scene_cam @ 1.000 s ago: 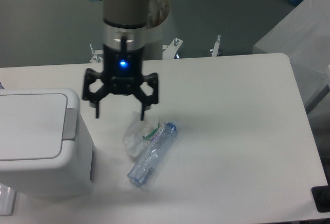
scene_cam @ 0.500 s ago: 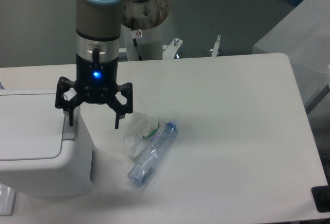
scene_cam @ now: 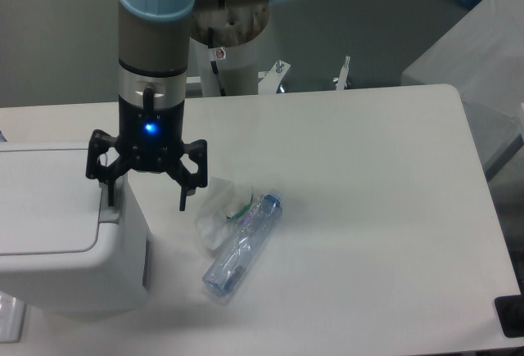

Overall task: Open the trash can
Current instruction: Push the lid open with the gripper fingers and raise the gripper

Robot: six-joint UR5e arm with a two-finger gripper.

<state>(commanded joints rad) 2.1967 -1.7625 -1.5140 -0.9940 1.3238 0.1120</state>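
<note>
The end effector (scene_cam: 146,203) hangs with fingers spread wide over the right edge of the trash can (scene_cam: 61,233), which sits at the frame's lower left on the counter (scene_cam: 368,209), lid shut. A clear bottle (scene_cam: 243,243) lies just right; no readable writing.

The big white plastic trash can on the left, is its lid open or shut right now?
Shut. The flat lid of the white trash can lies level in its frame, no gap showing; the open gripper hangs over its grey push bar.

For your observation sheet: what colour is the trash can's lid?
White, on the trash can; the fixed camera shows it.
</note>
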